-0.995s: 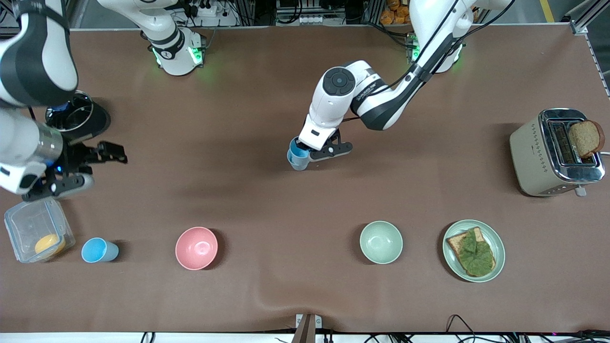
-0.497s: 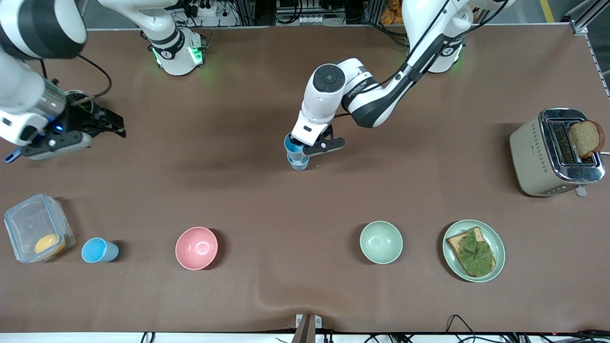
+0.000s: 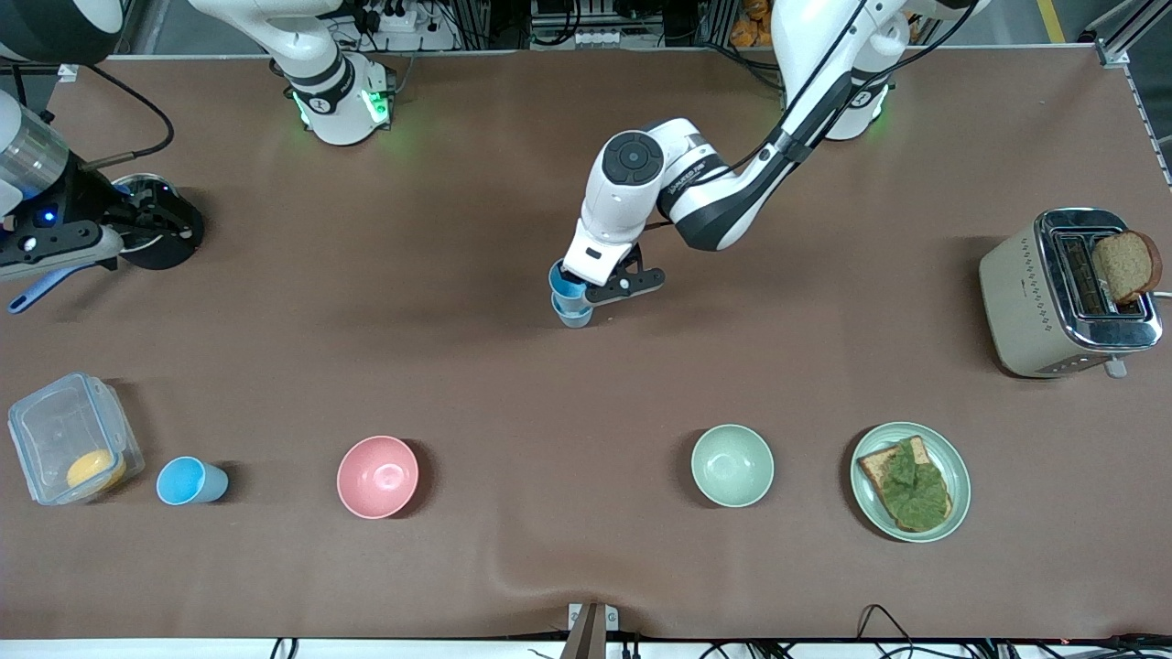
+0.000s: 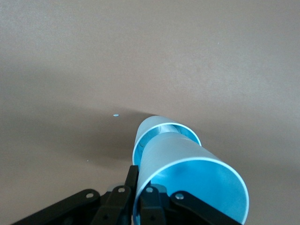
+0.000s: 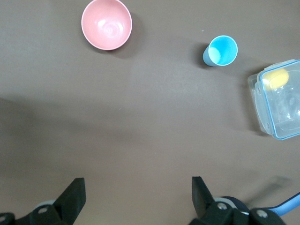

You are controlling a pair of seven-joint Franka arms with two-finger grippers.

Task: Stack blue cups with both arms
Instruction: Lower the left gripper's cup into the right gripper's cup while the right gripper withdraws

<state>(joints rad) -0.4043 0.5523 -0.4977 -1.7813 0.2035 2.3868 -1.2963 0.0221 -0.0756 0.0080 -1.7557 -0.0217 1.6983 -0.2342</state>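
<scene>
Mid-table, toward the bases, my left gripper [image 3: 586, 286] is clamped on the rim of a blue cup [image 3: 566, 280]; that cup sits nested w/ its base inside a second blue cup [image 3: 574, 316] standing on the cloth. Left wrist view confirms: held cup [image 4: 187, 180] tilted a bit, fingers [image 4: 152, 201] pinching its wall, lower cup [image 4: 157, 129] just past it.

Right gripper [image 3: 137, 222] hangs over the right arm's end of the table, above a dark round pot [image 3: 169, 233], jaws wide apart, holding nothing. Its wrist view shows both fingers [image 5: 75, 199] well apart over bare cloth.

A third blue cup [image 3: 188, 480] stands alone in the front row, nearer the front camera, between a clear lidded box [image 3: 69, 435] w/ something yellow inside and a pink bowl [image 3: 377, 476]. Same row, toward the left arm's end: pale green bowl [image 3: 732, 465], then a green plate [image 3: 957, 476] w/ toast and a leaf on it. A toaster [image 3: 1044, 302] w/ a bread slice [image 3: 1124, 264] sticking out stands farther from the camera at that end. Nothing lies between the nested pair and the lone cup except open cloth.

Surface is a brown cloth [image 3: 513, 394], w/ a wrinkle near the front edge. Cables and metal frames run along the base edge.
</scene>
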